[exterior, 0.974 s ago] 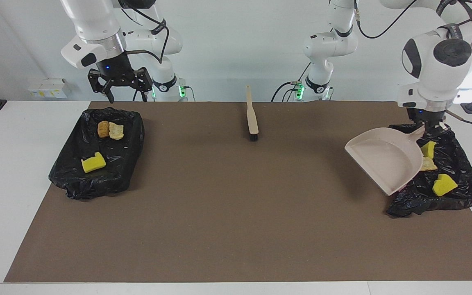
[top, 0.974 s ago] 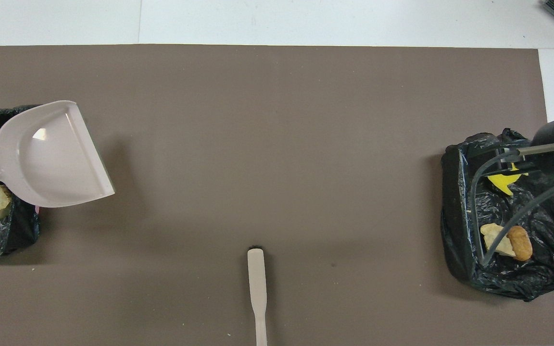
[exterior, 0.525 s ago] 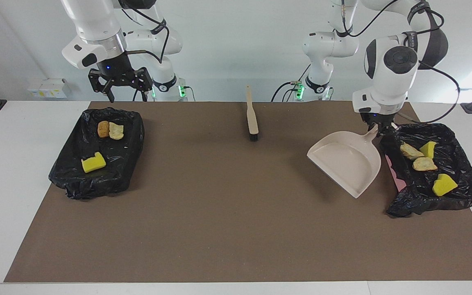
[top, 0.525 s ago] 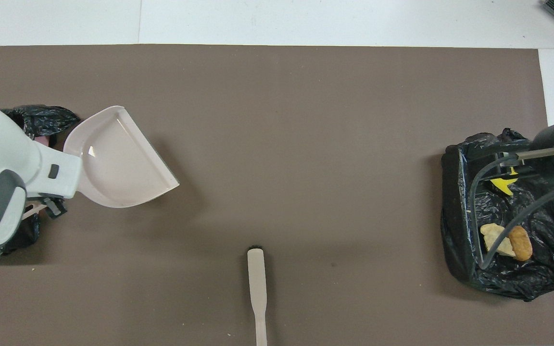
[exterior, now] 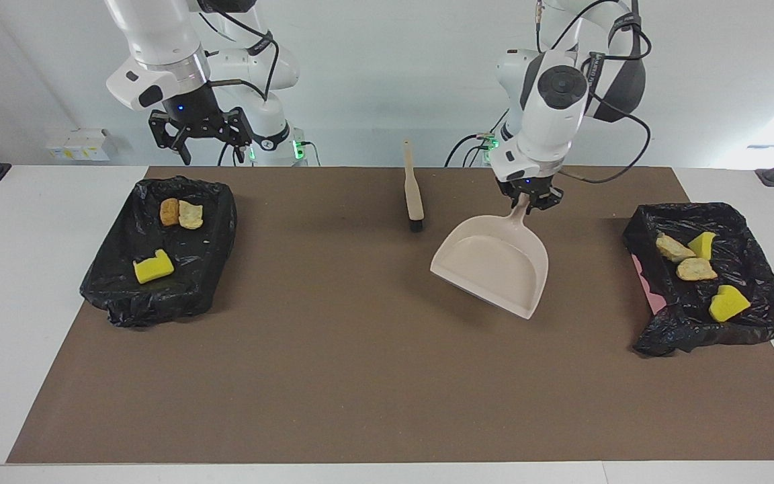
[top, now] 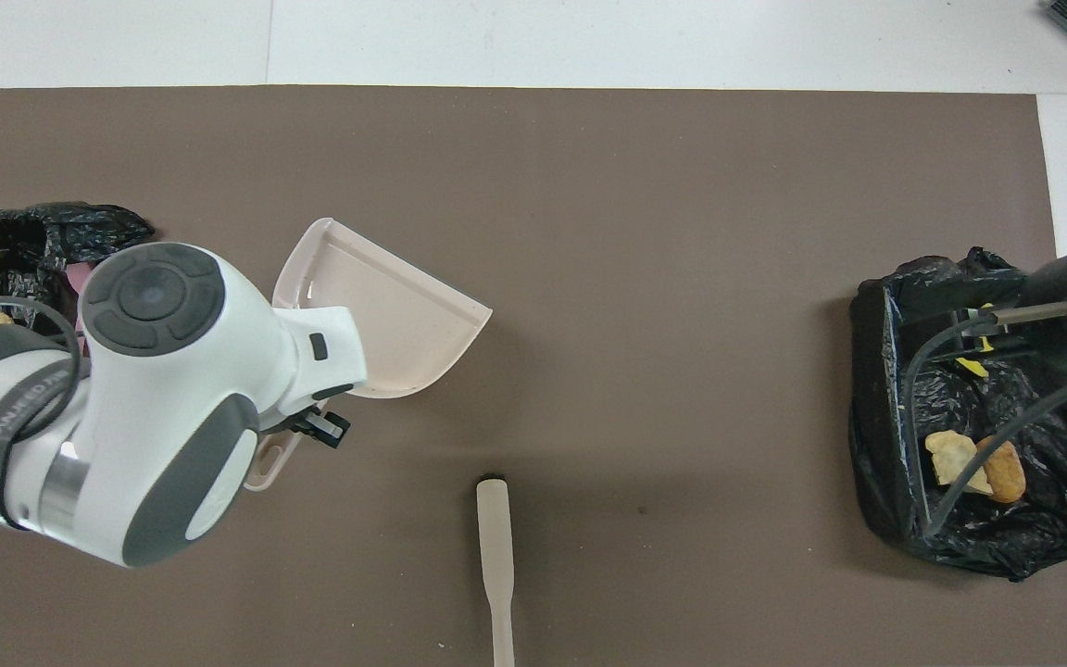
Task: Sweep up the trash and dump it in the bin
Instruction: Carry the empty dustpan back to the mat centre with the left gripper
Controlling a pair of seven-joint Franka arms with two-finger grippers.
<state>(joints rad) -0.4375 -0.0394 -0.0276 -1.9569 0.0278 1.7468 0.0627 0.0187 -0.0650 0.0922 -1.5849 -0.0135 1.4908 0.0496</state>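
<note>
Dustpan point(exterior: 494, 265) handle clenched by left gripper point(exterior: 530, 199), carried over mat centre. Right gripper point(exterior: 200, 131) released, waiting over its bin point(exterior: 212, 228). Trash point(exterior: 689, 269) already binned at both ends. Pan best lowered level beside brush point(exterior: 414, 195).

Both arms are glossy white with rounded shells. The left arm point(exterior: 548, 107) carries dark grey round joint caps and a grey band printed with white lettering; black cables loop along it. The right arm point(exterior: 158, 47) has a polished metal ring at the wrist, a small blue light just under it, and black cables. Green lights glow at both bases.
</note>
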